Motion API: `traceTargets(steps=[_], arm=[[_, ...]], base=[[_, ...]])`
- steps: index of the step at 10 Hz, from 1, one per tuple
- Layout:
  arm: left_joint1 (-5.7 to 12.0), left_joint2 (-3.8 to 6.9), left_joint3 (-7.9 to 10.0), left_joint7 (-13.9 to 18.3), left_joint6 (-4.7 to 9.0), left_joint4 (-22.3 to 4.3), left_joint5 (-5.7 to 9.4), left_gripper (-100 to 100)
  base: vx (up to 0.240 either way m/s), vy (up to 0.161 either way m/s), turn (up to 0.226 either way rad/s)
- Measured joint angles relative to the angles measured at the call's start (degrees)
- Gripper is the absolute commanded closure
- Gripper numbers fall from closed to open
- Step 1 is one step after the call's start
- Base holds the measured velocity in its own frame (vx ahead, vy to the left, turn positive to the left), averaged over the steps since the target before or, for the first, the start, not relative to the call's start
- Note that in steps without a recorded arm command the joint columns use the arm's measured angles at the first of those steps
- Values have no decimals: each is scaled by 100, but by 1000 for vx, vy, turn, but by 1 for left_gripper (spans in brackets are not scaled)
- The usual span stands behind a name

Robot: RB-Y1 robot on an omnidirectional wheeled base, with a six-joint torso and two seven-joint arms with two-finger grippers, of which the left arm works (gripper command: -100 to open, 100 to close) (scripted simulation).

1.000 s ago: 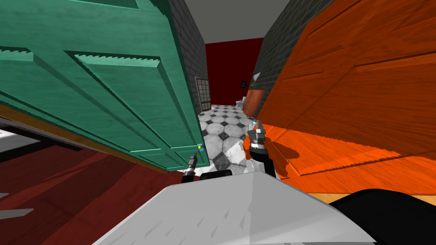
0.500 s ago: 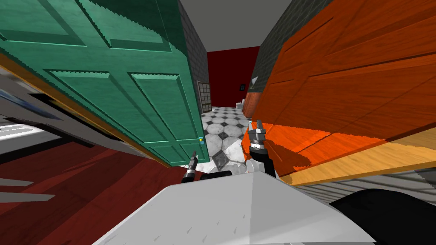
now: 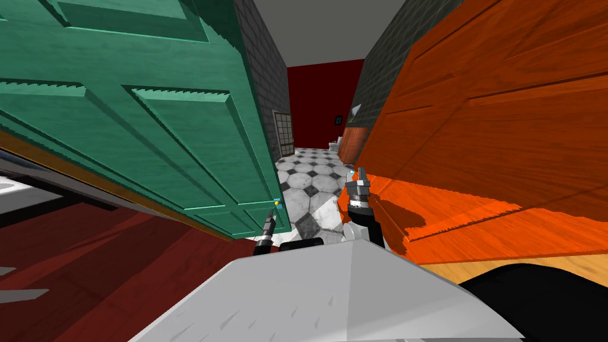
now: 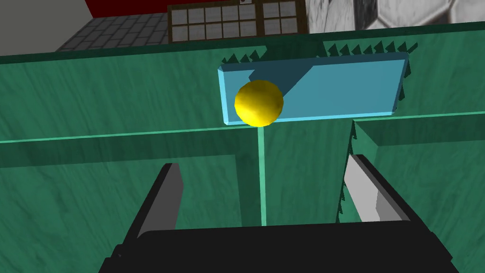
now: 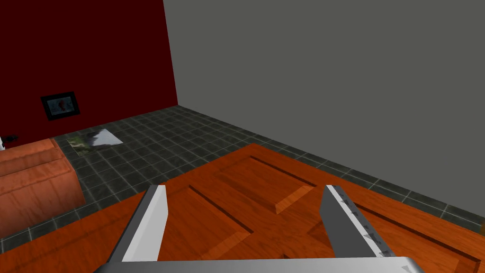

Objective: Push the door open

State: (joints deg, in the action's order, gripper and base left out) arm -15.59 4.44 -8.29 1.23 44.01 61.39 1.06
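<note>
Blades of the left claw (image 4: 264, 163) stand apart and empty, aimed flat at the green door (image 4: 94, 199). Its yellow knob (image 4: 259, 103) and blue plate (image 4: 331, 85) sit just ahead of the tips, near but apart from them. From the head camera that door leans away from eleven o'clock out to nine, its free edge beside the claw. It looks the likelier target of the push, though it already hangs partly open. To do the step well, the arm should press on the flat stile near the knob, close to the free edge where leverage is best. It should drive square to the panel, with the base following the swing, so that the tips do not skid over the raised mouldings or slip past the edge. The right claw (image 5: 245, 188), likewise spread and holding nothing, hovers close to the orange door (image 5: 265, 185), which takes the side from one o'clock to three. Between the two leaves, at twelve o'clock, a black-and-white tiled floor (image 3: 314, 178) runs to a red wall (image 3: 320, 101) bearing a small picture frame (image 5: 60, 105). A paned panel (image 3: 284, 133) sits in the dark brick wall (image 3: 261, 71) beyond the green leaf. That wall stands close behind the door and may limit its travel, while the orange leaf narrows the gap for the body.
</note>
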Motion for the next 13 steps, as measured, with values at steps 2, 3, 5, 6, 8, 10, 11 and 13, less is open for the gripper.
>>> traceTargets(steps=[2, 3, 5, 6, 8, 10, 11, 13], arm=[[73, -26, 39, -18, 14, -69, 9, -100], [111, -42, 57, -25, 25, -108, 14, -100], [156, -70, 76, -35, 36, -144, 18, 100], [153, -68, 75, -34, 35, -143, 18, 100], [156, -66, 76, -35, 20, -148, 17, 100], [145, -67, 71, -36, 12, -158, 15, 100], [142, -67, 71, -36, 11, -160, 15, 100], [98, -64, 110, -65, -50, -155, 38, 100]], base=[[201, -18, -21], [198, -15, -28], [33, -5, 4], [-32, 3, -13], [-16, 3, -3], [-4, 0, 1], [93, -30, 38], [147, -39, 42]])
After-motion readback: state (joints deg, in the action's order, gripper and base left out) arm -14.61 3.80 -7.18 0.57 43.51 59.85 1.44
